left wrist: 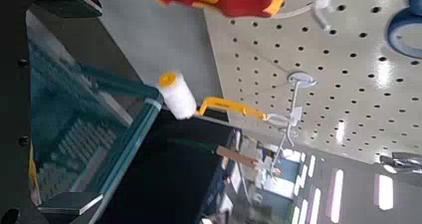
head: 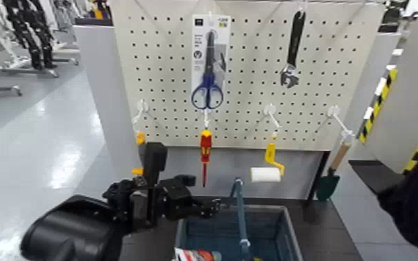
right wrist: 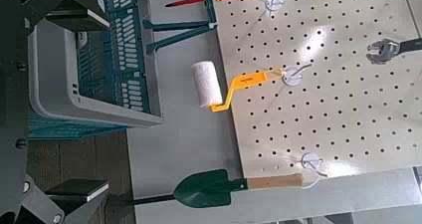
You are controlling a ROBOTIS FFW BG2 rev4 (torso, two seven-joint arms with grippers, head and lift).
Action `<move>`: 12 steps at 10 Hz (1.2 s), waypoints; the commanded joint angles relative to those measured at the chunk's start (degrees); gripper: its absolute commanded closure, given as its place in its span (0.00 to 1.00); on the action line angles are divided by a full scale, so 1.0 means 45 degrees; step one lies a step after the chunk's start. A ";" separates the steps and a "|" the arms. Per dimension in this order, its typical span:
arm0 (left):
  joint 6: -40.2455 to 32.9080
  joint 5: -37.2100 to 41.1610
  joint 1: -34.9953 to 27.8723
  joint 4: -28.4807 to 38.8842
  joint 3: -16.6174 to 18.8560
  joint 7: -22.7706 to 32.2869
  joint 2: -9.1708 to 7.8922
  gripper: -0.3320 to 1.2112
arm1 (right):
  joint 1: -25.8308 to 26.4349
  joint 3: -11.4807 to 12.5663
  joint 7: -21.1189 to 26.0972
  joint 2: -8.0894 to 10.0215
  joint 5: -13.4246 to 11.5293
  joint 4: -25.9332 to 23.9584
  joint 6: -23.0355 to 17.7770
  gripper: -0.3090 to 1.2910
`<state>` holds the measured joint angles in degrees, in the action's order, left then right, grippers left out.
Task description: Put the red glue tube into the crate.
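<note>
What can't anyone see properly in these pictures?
- The whole red glue tube: the head view's bottom edge cuts it off inside the crate.
- What the yellow hanging thing is: in the head view, the left arm, whose open tool shows in its wrist view, hides part of it.
- The tiny print on the card behind the scissors: too small in the head view.

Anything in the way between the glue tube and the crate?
Nothing visible. What shows of the red glue tube appears already inside the crate, at its left in the head view. The raised handle stands beside it, not over it. The open left gripper looks empty.
</note>
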<state>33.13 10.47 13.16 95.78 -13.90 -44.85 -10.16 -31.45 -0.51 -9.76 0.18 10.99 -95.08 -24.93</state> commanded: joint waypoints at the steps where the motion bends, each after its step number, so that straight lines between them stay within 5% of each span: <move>1: -0.0878 -0.1526 -0.1498 0.1723 0.0726 0.1412 -0.0008 0.23 | -0.0022 -0.0003 0.0000 -0.1465 0.0000 -0.0005 -0.0008 0.30; 5: -0.3534 -0.2151 -0.5170 0.3638 0.1175 0.6158 -0.0243 0.23 | -0.0061 0.0114 0.0019 -0.1484 0.0000 0.0015 -0.0184 0.30; 8: -0.7089 -0.2288 -0.7767 0.3579 0.1117 1.0005 -0.0497 0.23 | -0.0139 0.0192 0.0058 -0.1543 0.0000 0.0015 -0.0301 0.30; 12: -0.9667 -0.2561 -0.9486 0.3032 0.0980 1.3169 -0.0809 0.26 | -0.0334 0.0173 0.0488 -0.1582 -0.0020 0.0015 -0.0613 0.30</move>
<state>-9.61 -1.01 -29.13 109.66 -9.30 14.34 -13.70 -32.82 0.29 -7.57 0.18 10.95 -95.01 -27.46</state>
